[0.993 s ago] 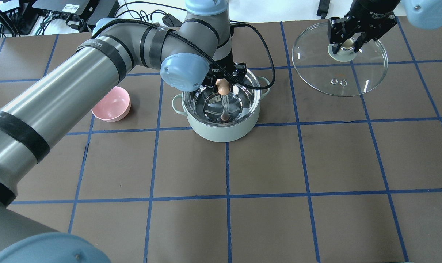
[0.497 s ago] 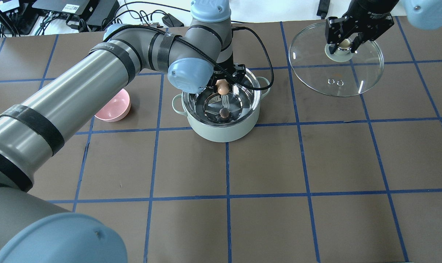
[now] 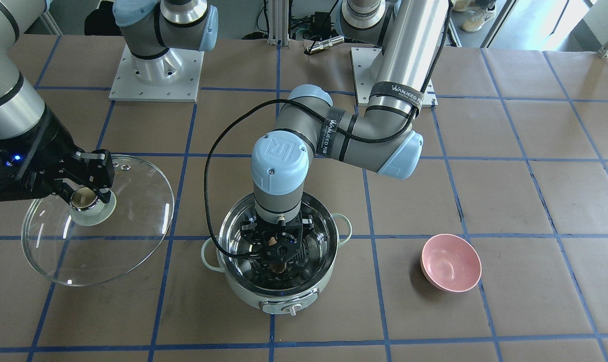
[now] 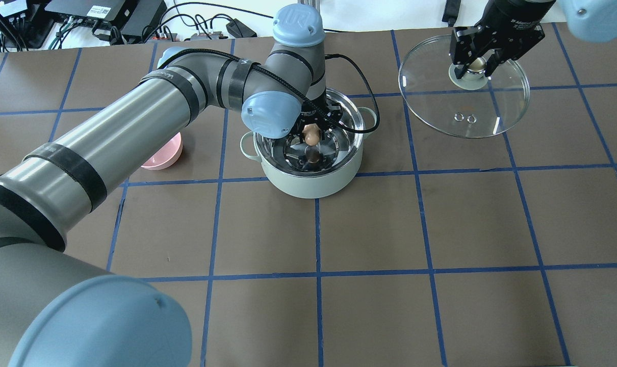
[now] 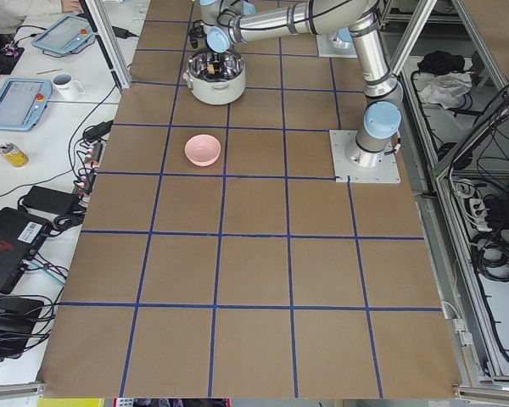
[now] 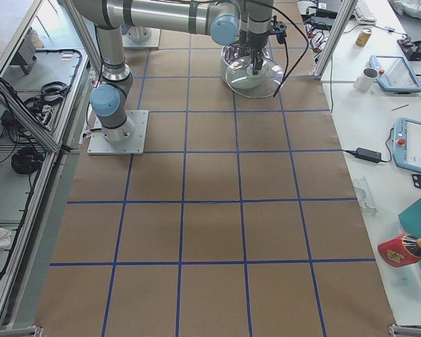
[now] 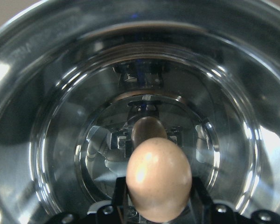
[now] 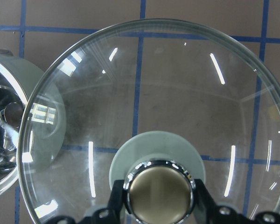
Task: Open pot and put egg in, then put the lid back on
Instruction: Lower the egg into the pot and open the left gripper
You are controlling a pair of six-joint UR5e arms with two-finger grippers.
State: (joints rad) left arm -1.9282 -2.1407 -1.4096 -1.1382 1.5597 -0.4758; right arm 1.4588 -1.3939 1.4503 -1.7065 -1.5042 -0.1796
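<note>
Brown paper with a blue taped grid covers the table (image 4: 369, 224), and the mint-green pot (image 4: 308, 186) stands uncovered on it. Reaching down inside the steel interior, the left gripper (image 3: 279, 252) has its fingers clamped on the egg (image 4: 311, 134), whose reflection shows on the shiny floor below. On the pot's right, clear of its rim, the right gripper (image 4: 476, 63) pinches the beige knob (image 8: 159, 190) of the glass lid (image 4: 464, 109). On the pot's other side, a pink bowl (image 3: 452, 261) sits upright.
</note>
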